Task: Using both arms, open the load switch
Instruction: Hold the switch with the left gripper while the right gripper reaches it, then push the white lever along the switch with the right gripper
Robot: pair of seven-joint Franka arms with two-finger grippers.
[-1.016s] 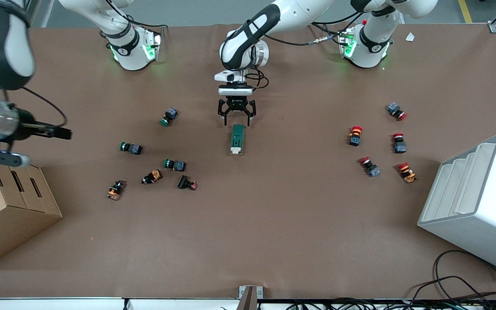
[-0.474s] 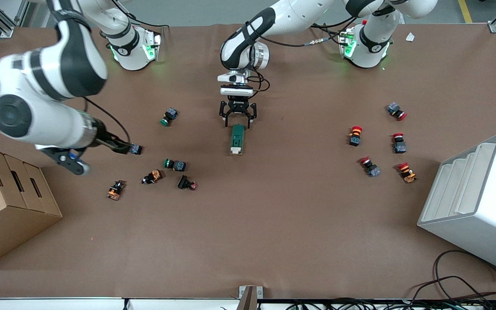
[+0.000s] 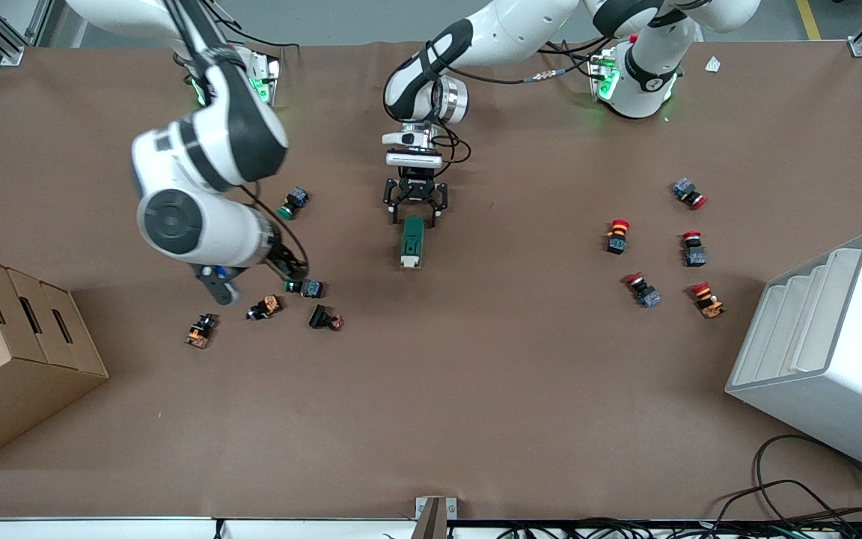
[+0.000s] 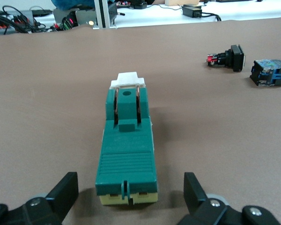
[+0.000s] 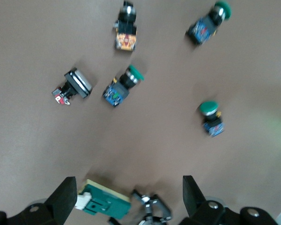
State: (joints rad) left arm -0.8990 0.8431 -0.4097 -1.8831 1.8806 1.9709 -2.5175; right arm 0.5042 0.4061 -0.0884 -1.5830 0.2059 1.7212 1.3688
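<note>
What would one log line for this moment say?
left gripper: open, straddling load switch end | right gripper: open, over green push buttons | load switch: on table, ungrasped

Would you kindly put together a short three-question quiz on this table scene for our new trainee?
1. True or false: the left claw is open, with its fingers either side of the dark-green rectangular load switch.
2. The open right claw hangs over the table close to: A) a red-capped push button; B) a green-capped push button; C) the white box.
3. Fill in: the switch's white toggle end lies ___ to the front camera than its green end.

Key: 1 true; 2 B; 3 nearer.
</note>
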